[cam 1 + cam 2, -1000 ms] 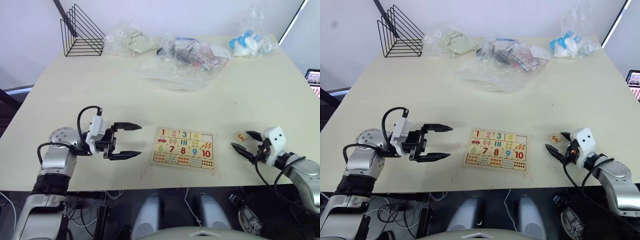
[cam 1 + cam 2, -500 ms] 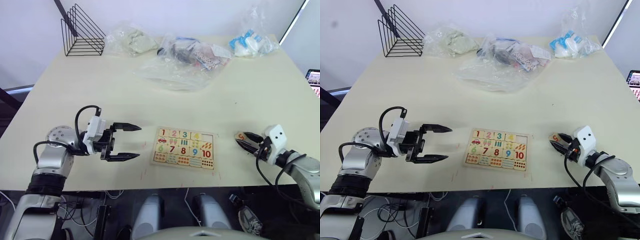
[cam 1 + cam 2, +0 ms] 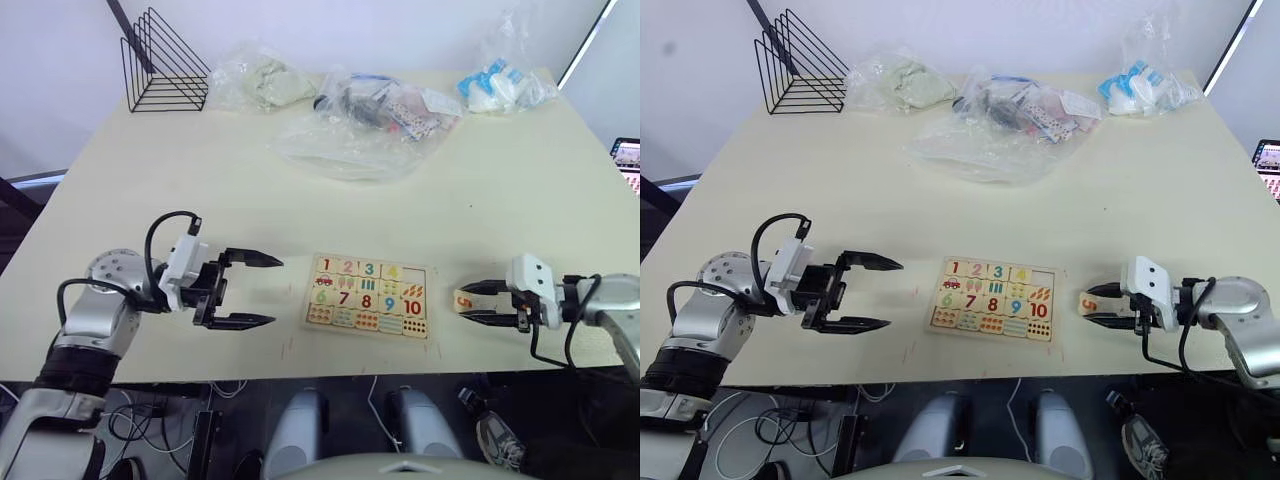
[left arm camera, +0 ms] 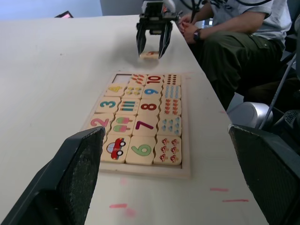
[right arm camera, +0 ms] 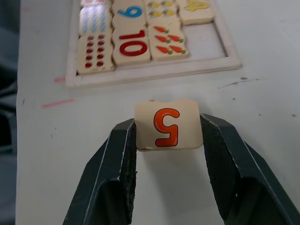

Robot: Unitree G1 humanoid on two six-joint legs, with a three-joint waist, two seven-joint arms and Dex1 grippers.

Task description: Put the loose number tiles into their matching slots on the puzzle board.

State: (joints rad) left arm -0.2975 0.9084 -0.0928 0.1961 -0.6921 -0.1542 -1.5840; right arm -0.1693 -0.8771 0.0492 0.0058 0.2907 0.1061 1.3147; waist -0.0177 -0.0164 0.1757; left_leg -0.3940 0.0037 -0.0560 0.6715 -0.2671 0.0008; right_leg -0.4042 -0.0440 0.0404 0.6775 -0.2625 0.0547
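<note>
The puzzle board (image 3: 318,322) lies flat near the table's front edge, its squares filled with numbers, pictures and dots. One slot (image 5: 206,40) at its far right corner is bare. A loose number tile with an orange 5 (image 5: 167,124) sits just right of the board, and my right gripper (image 3: 462,303) is shut on it from both sides, low over the table. I cannot tell whether the tile is lifted. My left gripper (image 3: 275,290) hangs open and holds nothing, a little left of the board, pointing at it.
A black wire rack (image 3: 163,62) stands at the far left corner. Several clear plastic bags (image 3: 370,115) of items lie along the back. In the left wrist view a seated person (image 4: 234,28) is beyond the table's right side. The table's front edge runs close below the board.
My right gripper has shut on the 5 tile and carried it left toward the board and nearer the front edge. The left arm has drifted slightly left, still open.
</note>
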